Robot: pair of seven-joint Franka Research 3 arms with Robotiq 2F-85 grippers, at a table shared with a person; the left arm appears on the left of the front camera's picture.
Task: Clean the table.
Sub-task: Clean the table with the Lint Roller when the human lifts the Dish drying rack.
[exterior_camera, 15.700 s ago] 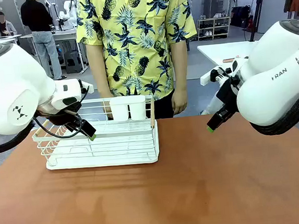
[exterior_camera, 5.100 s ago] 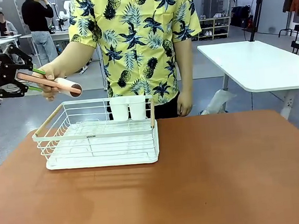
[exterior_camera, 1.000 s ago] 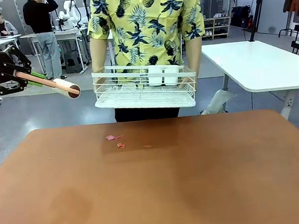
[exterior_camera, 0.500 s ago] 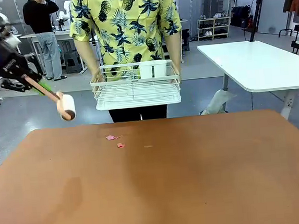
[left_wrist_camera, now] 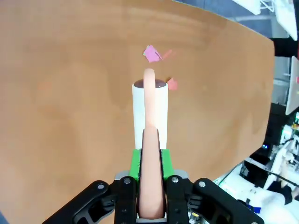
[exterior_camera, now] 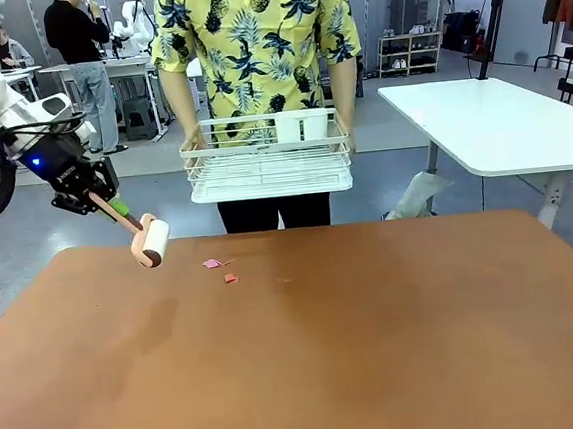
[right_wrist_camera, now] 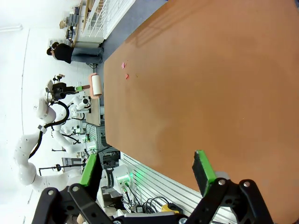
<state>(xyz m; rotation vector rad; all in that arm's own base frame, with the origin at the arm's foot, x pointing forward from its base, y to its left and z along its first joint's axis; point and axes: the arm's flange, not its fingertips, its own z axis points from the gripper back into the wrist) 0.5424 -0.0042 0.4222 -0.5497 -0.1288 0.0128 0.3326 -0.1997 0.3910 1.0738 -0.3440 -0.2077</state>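
Note:
The reddish-brown table (exterior_camera: 378, 347) carries small pink scraps (exterior_camera: 214, 264) near its far left. My left gripper (exterior_camera: 105, 202) is shut on the pink handle of a lint roller (exterior_camera: 151, 241). The roller's white roll hangs at the table's far-left edge, left of the scraps. In the left wrist view the roller (left_wrist_camera: 150, 107) points out from my left gripper (left_wrist_camera: 150, 161) toward the scraps (left_wrist_camera: 150, 53), just short of them. My right gripper (right_wrist_camera: 145, 169) stands open over the table (right_wrist_camera: 196, 93) with nothing between its fingers.
A person stands at the far side holding a white wire dish rack (exterior_camera: 269, 166) in both hands, lifted above the table's far edge. A white-topped table (exterior_camera: 490, 126) stands at the back right.
My left arm has swung the lint roller down and to the right, from high at the left to the table's far-left edge. The person still holds the lifted rack.

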